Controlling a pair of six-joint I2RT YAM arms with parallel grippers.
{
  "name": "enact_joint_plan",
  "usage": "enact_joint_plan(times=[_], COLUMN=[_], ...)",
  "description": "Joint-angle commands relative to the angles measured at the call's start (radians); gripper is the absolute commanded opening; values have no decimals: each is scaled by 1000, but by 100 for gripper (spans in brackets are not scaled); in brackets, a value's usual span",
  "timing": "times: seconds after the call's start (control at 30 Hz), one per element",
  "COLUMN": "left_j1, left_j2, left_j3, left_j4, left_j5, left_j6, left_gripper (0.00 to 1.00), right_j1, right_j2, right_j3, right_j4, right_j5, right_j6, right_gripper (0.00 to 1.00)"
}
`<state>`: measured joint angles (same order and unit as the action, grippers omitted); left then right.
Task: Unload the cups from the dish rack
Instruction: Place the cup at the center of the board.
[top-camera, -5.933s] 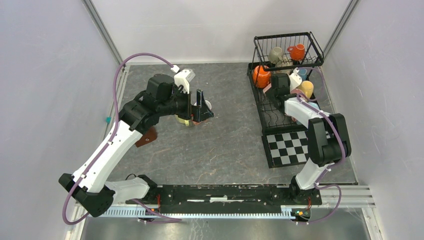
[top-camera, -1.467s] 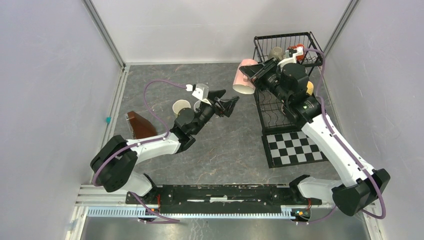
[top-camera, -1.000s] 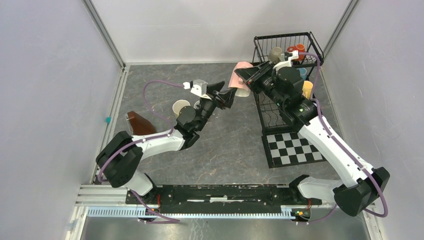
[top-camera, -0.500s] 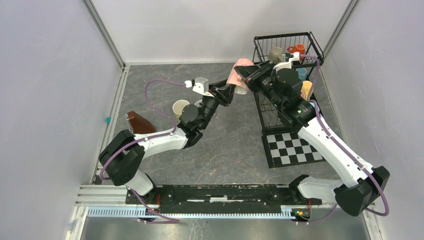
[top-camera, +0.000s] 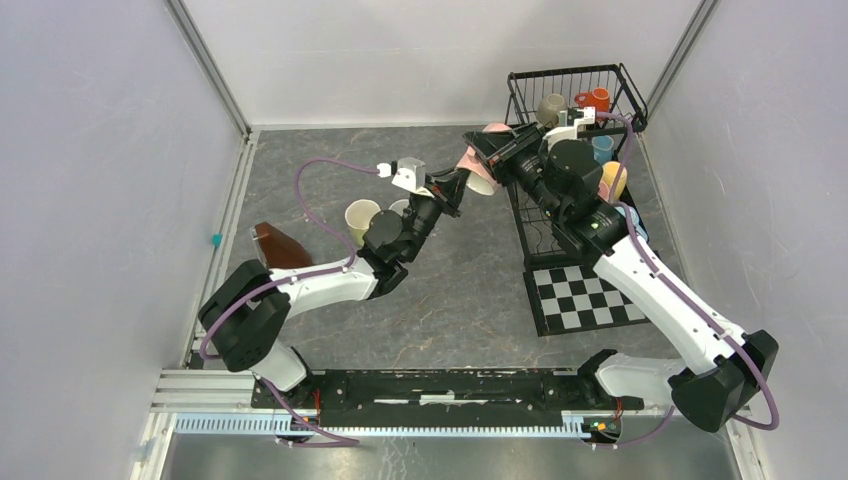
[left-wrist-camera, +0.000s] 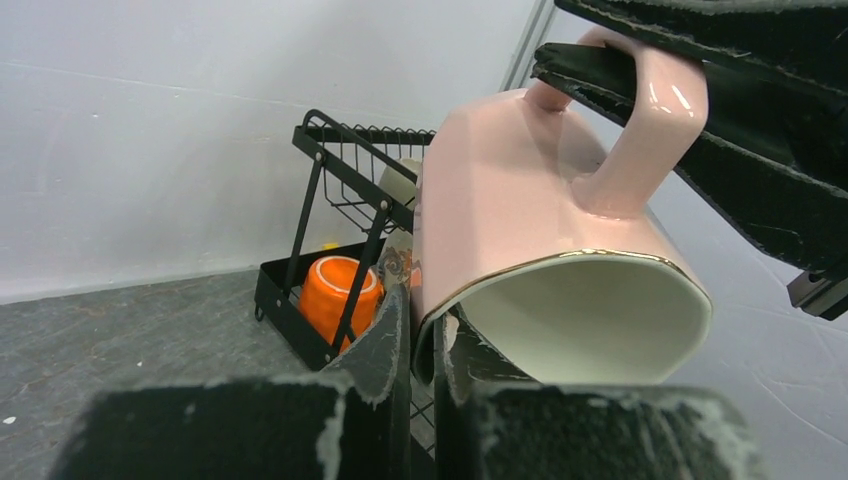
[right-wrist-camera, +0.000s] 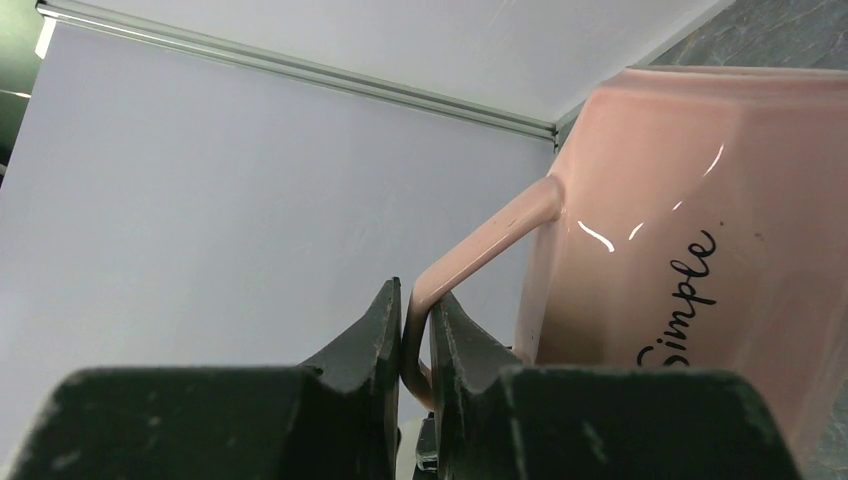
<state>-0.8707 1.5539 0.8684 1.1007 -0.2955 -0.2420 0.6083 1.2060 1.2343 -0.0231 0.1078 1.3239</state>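
The pink mug (left-wrist-camera: 500, 200) hangs between both arms: left gripper (left-wrist-camera: 422, 335) clamped tight on its rim, right gripper (right-wrist-camera: 413, 318) pinching its handle.

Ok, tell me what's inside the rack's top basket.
A grey mug and an orange mug show in the basket. The right arm covers its near edge, so anything there is hidden.

Pink mug (left-wrist-camera: 520, 190), glossy with a gold rim, in the air on its side, just left of black wire dish rack (top-camera: 565, 72). Upper basket: grey-olive mug (top-camera: 551, 107), orange mug (top-camera: 598, 99). Lower tier: yellow mug (top-camera: 612, 180), light blue mug (top-camera: 603, 147), second orange mug (left-wrist-camera: 338, 293). Cream mug (top-camera: 361, 217) upright on table, well left.
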Motion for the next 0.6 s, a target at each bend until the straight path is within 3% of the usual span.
enact_joint_plan(times=[0.0, 0.37, 0.57], left_j1=[18, 18, 18], left_j2=[-56, -102, -118], left_j3=[40, 33, 50], left_j4=[20, 3, -25], left_j5=[-108, -147, -143], left_j6=[-24, -94, -112], left_gripper=[2, 2, 2], right_j1=[5, 6, 7], right_j2=[-34, -58, -71], right_j3=[-17, -58, -61], right_j4=[80, 84, 82], right_j5=[-13, 17, 19], right_j6=[-22, -74, -106], right_gripper=[4, 50, 58])
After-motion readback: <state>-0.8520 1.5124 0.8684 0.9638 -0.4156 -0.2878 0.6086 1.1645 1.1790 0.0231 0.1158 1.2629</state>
